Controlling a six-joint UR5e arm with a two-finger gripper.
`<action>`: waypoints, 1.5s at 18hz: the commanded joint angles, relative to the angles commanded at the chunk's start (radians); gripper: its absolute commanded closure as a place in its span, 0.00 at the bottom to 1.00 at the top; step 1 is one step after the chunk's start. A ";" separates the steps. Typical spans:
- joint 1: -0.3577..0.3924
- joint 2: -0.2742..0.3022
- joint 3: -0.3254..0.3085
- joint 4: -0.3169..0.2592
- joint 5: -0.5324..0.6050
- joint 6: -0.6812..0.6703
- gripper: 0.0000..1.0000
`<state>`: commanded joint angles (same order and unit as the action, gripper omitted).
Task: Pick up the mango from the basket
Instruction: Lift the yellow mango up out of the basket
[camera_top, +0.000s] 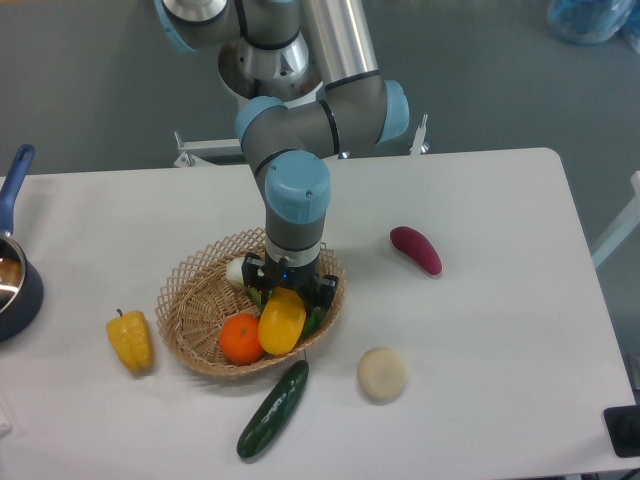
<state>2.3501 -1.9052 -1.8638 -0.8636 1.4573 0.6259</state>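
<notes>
The gripper (290, 288) sits low over the basket (192, 285), jaws pinching the mango (282, 321) at its upper end — grasp apparently made (lift-out not yet done).

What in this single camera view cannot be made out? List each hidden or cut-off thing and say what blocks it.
1. The gripper fingertips: hidden by the wrist above them and the mango below, so whether they grip it is unclear.
2. The green item in the basket: mostly covered by the mango and gripper.
3. The white item: partly hidden by the gripper.
4. The blue pot: cut off by the left edge.
</notes>
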 joint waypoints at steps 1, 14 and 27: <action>0.000 0.002 0.002 0.000 0.000 0.002 0.49; 0.031 0.072 0.089 -0.005 -0.014 0.189 0.61; 0.126 0.043 0.405 -0.003 -0.291 0.081 0.61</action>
<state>2.4758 -1.8622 -1.4589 -0.8667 1.1658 0.7072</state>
